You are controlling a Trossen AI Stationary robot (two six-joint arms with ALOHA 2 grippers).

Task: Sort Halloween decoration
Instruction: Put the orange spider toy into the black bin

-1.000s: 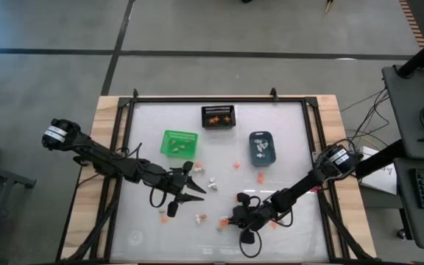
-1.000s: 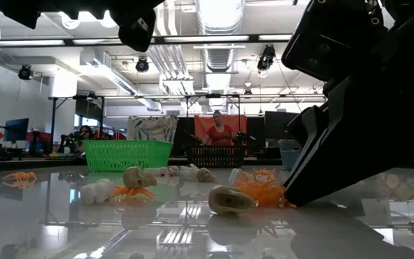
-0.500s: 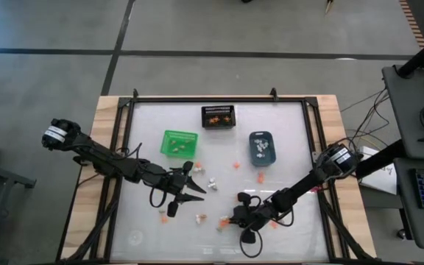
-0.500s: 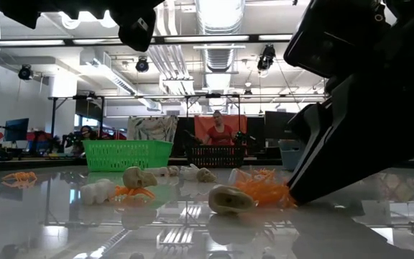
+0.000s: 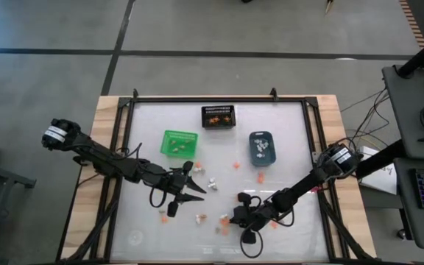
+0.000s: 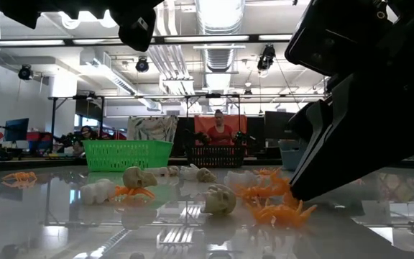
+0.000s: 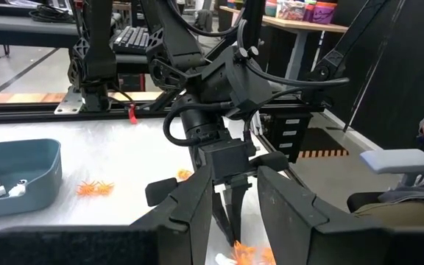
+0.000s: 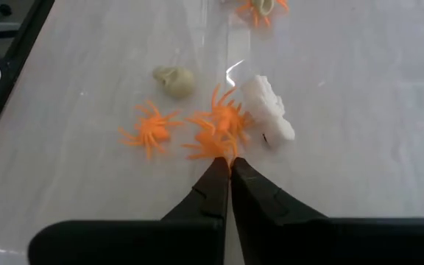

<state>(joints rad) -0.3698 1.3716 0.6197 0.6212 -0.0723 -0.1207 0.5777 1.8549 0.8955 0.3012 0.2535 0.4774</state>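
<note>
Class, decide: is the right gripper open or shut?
Shut. The right gripper has its fingers pressed together, tips pinching an orange spider.

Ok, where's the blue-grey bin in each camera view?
High view: blue-grey bin, right of centre.
Low view: far back, partly behind the right arm.
Left wrist view: cut by the frame edge.
Right wrist view: not in it.
Shared landmark: right gripper.
</note>
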